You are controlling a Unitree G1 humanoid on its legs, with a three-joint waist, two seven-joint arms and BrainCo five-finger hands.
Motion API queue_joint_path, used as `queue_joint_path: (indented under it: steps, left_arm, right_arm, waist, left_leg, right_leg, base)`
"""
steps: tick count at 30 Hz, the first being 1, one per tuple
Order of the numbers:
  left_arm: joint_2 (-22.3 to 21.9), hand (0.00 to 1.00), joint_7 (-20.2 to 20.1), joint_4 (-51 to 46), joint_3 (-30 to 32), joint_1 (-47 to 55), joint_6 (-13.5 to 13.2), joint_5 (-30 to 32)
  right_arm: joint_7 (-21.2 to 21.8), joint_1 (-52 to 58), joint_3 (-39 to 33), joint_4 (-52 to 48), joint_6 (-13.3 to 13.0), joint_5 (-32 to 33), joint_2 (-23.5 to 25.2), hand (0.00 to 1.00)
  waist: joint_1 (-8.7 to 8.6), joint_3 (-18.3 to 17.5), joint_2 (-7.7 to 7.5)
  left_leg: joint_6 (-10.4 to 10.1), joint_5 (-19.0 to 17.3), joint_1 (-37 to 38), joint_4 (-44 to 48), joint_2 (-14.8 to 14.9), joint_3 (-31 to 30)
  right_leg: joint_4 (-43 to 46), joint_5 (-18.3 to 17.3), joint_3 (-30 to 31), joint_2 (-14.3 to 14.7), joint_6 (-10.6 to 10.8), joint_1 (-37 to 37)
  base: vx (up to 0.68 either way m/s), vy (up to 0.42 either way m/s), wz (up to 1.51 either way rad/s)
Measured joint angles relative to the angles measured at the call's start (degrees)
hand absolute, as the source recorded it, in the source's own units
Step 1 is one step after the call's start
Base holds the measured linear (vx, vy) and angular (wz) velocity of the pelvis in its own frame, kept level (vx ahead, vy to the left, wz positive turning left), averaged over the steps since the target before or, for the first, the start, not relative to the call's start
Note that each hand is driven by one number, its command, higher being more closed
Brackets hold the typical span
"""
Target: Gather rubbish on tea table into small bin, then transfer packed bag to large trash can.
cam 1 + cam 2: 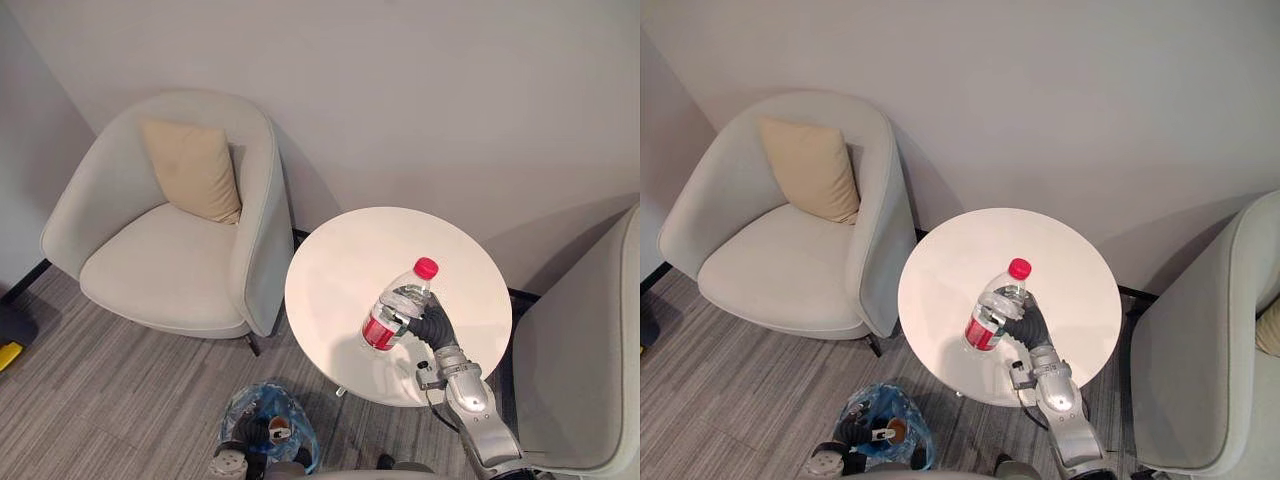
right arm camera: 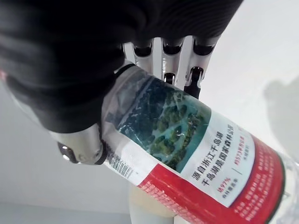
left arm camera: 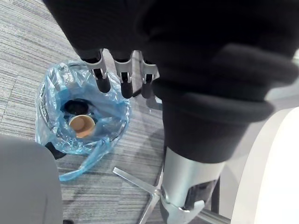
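A clear plastic bottle (image 1: 397, 306) with a red cap and red label hangs tilted just above the round white tea table (image 1: 340, 260). My right hand (image 1: 431, 322) is curled round its middle, and the label (image 2: 196, 154) shows close in the right wrist view. On the floor in front of the table stands the small bin (image 3: 81, 116) lined with a blue bag, with a paper cup (image 3: 82, 125) inside. My left hand (image 3: 122, 74) hangs above that bin with its fingers straight and nothing in them.
A grey armchair (image 1: 170, 250) with a beige cushion (image 1: 195, 170) stands left of the table. A second grey chair (image 1: 580, 370) is close on the right. The table's metal base (image 3: 145, 186) spreads on the carpet beside the bin.
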Motion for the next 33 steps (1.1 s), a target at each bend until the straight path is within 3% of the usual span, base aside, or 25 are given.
queue_joint_path:
  steps: [9, 13, 17, 22, 25, 26, 27, 28, 30, 31, 32, 33]
  left_arm:
    - [-0.03, 0.0, 0.04, 0.51, -0.04, 0.09, -0.16, -0.03]
    - [0.0, 0.0, 0.05, 0.55, -0.79, -0.5, -0.27, -0.14]
    - [-0.02, 0.0, 0.03, 0.54, -2.44, -0.94, -0.3, -0.37]
    - [-0.07, 0.0, 0.18, 0.59, -2.4, -1.58, -0.38, -1.21]
    - [-0.25, 0.0, 0.22, 0.51, -2.39, -1.62, -0.52, -1.6]
    - [-0.37, 0.0, 0.25, 0.48, -2.36, -1.88, -0.57, -2.45]
    - [-0.31, 0.0, 0.25, 0.65, -2.06, -2.1, -0.66, -2.54]
    - [-0.32, 0.0, 0.23, 0.88, -1.64, -2.35, -0.7, -2.46]
    - [-0.89, 0.0, 0.05, 1.14, -1.25, -3.69, -0.93, -2.34]
    - [-1.3, 0.0, 0.07, 0.39, -1.48, -2.37, -1.11, -2.23]
    - [-1.21, 0.0, 0.04, -0.16, -1.79, -1.88, -1.13, -2.09]
    - [-1.46, 0.0, 0.1, -0.54, -2.33, -1.82, -1.34, -1.12]
  right_arm:
    - [1.09, 2.11, 0.88, -8.57, -2.61, -2.54, -0.14, 1.0]
    - [1.09, 2.23, 2.5, -8.69, -3.02, -3.6, -0.47, 1.0]
    - [1.09, 2.3, 2.48, -8.79, -3.0, -4.68, -1.51, 1.0]
    - [1.1, 1.57, 2.47, -8.82, -2.98, -4.67, -1.64, 1.0]
    - [0.68, -0.69, 2.34, -8.83, -3.01, -4.61, -2.63, 1.0]
    - [0.48, -1.12, 1.95, -8.81, -2.93, -4.57, -2.91, 1.0]
    - [0.07, -1.2, 1.91, -8.8, -2.54, -4.57, -2.51, 1.0]
    - [-0.14, -1.44, 1.78, -8.85, -2.52, -4.55, -2.38, 1.0]
    - [-0.52, -1.77, -0.87, -8.96, -2.16, -4.44, -2.0, 1.0]
    - [-0.7, -1.15, -2.4, -9.05, -1.92, -4.4, -2.7, 1.0]
    - [-1.07, -0.96, -3.23, -9.09, -1.94, -4.34, -2.49, 1.0]
    - [-1.6, -0.62, -4.68, -9.12, -1.83, -4.38, -2.04, 1.0]
  waist:
    - [-0.58, -0.05, -0.04]
    - [-1.26, 0.93, -1.26]
    - [-1.74, 0.98, -1.21]
    - [-1.14, 1.16, -0.9]
    - [-1.19, 1.57, 1.11]
    - [-0.94, 1.99, 2.02]
    - [-0.91, 2.14, 1.99]
    - [-0.97, 2.33, 1.62]
    - [-1.23, 3.58, 2.19]
    - [-1.34, 2.94, 4.21]
    - [-1.99, 2.81, 4.2]
    - [-3.08, 2.67, 3.58]
  left_leg:
    - [-0.09, -1.06, 1.11, 0.46, 0.18, 2.87]
    - [0.41, -3.97, -1.98, 7.01, -1.66, 2.89]
    - [0.52, -4.28, -5.88, 9.92, -3.64, -2.86]
    - [-0.7, 1.15, -8.63, 6.21, -5.4, -11.17]
    - [-1.68, 4.95, -11.78, 3.09, -3.48, -15.88]
    - [0.3, 4.6, -13.13, 1.93, -1.47, -14.37]
    - [4.47, 1.71, -13.78, 0.34, 0.56, -8.69]
    - [5.12, 0.62, -14.12, 1.55, 1.2, -4.91]
    - [5.76, 0.08, -18.35, 16.81, 3.34, 6.23]
    - [4.7, 2.03, -17.98, 19.86, 4.85, 9.31]
    - [2.75, 2.81, -17.47, 17.46, 4.62, 8.66]
    - [0.52, 5.05, -14.39, 9.09, 2.45, 6.47]
  right_leg:
    - [1.61, -0.36, 2.92, 0.56, -0.09, -0.88]
    - [14.82, -6.11, 4.75, -1.95, 1.01, -6.51]
    - [18.15, -8.5, 8.38, -2.58, 2.31, -7.33]
    - [18.06, -11.21, 9.87, -2.07, 2.26, -7.31]
    - [14.73, -9.36, 4.97, -0.02, 0.7, -7.8]
    - [13.5, -7.76, 3.16, 1.35, -0.65, -7.84]
    - [10.34, -5.26, 2.1, 1.8, -2.44, -7.22]
    - [8.72, -4.27, 1.23, 0.93, -2.79, -6.93]
    - [9.11, -4.04, -3.02, -0.65, -3.08, -6.17]
    - [10.64, -5.51, -4.44, 0.9, -2.94, -5.96]
    - [10.53, -6.35, -4.17, 1.07, -3.0, -5.85]
    - [7.32, -5.23, -6.94, -0.6, -3.69, -5.56]
  base:
    - [-0.01, -0.007, -0.17]
    - [-0.05, -0.025, 0.0]
    - [-0.09, -0.051, 0.8]
    - [-0.1, -0.126, 0.99]
    - [-0.12, -0.13, 0.9]
    - [-0.13, -0.132, 0.85]
    - [-0.12, -0.129, 0.85]
    - [-0.09, -0.058, 0.85]
    - [-0.14, -0.072, 0.89]
    - [-0.14, -0.117, 0.88]
    - [-0.11, -0.047, 1.02]
    - [-0.08, 0.007, 1.13]
